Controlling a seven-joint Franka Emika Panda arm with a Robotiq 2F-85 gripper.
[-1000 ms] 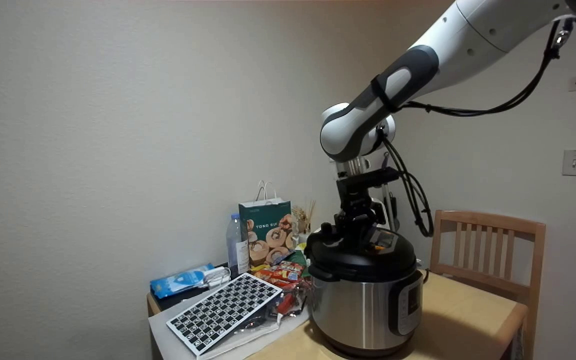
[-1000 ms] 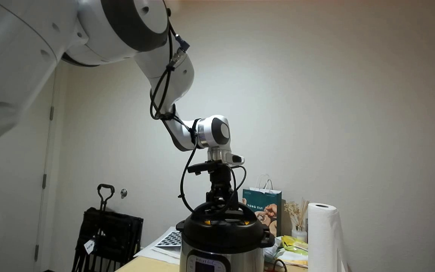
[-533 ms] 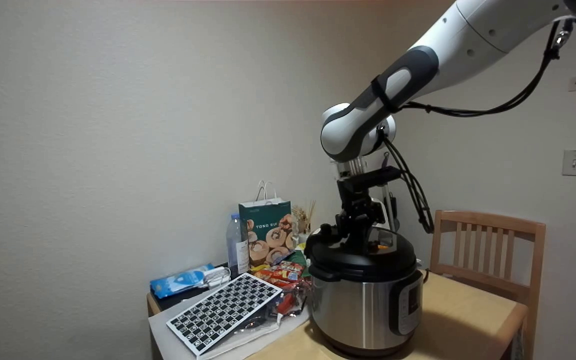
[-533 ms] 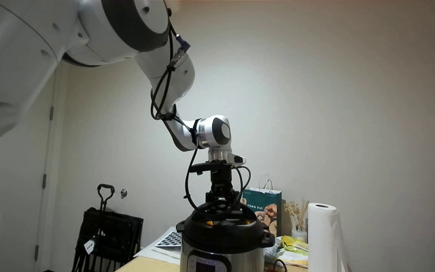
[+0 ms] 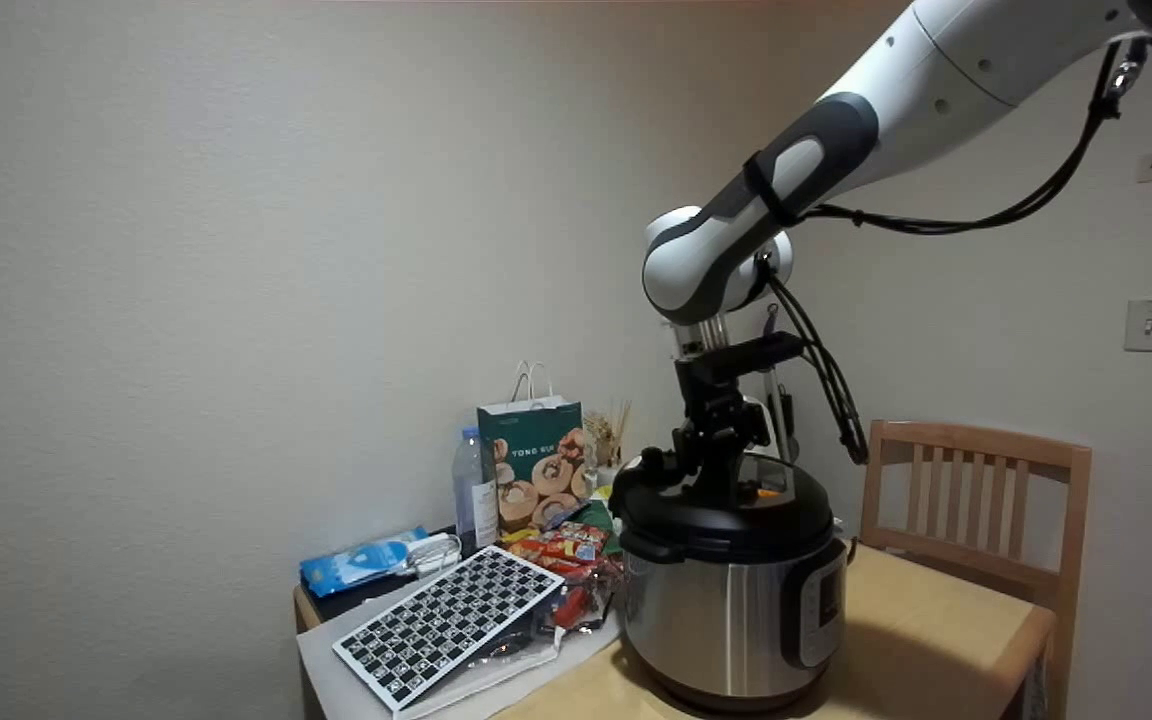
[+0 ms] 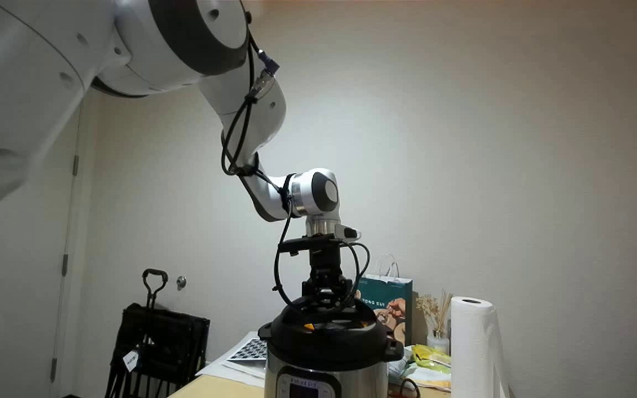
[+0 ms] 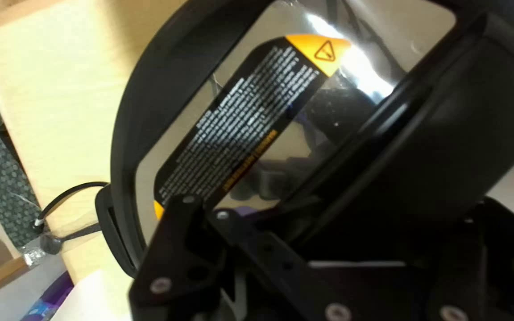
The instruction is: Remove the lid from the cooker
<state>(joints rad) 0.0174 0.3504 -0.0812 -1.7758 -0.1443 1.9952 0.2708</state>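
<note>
the gripper point(image 5: 718, 482) is down at the handle point(image 7: 444, 142) of the lid point(image 6: 328, 348); whether it pinches or merely straddles it, i cannot tell (black against black, the tips mostly hidden). in both exterior views the lid sits level on the cooker point(image 5: 716, 630), no gap showing, and the cooker stands on the table point(image 5: 936, 600). as i judge it, reaching the handle is done; any unlocking turn, the lift and the setting aside are all left.
</note>
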